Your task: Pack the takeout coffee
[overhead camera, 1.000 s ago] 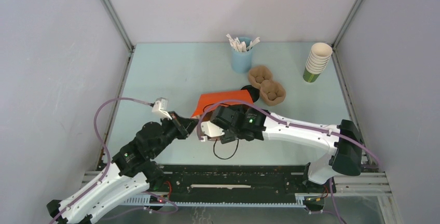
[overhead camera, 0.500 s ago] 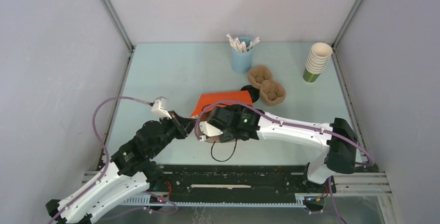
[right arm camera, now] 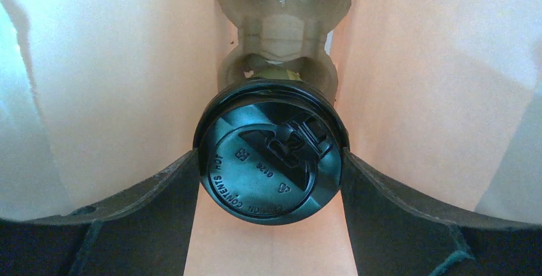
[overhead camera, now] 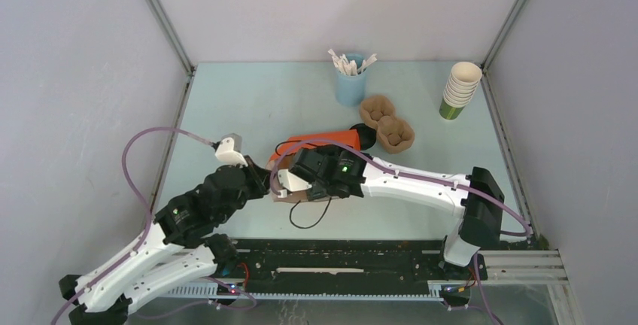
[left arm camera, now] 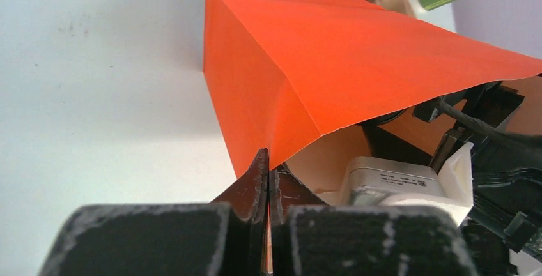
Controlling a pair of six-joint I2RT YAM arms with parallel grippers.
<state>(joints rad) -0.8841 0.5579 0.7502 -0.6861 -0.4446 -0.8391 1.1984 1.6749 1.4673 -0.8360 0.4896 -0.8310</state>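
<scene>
Orange paper fills most of both wrist views: the bag (overhead camera: 331, 140) lies on its side on the table (overhead camera: 241, 107), mouth toward the arms. The left gripper (left arm camera: 266, 177) has its fingers pressed together on the edge of that mouth, holding it open. The right gripper (right arm camera: 271, 161) reaches inside the bag, its fingers (right arm camera: 153, 190) spread wide and touching either side of the takeout coffee (right arm camera: 271, 142). Only the black lid shows, facing the camera; the cup behind it is hidden. Just past it sits a grey, see-through thing (right arm camera: 281, 27), dim and partly cut off, and I cannot tell whether the cup rests in it. From above, paper hides the coffee and the right fingertips.
</scene>
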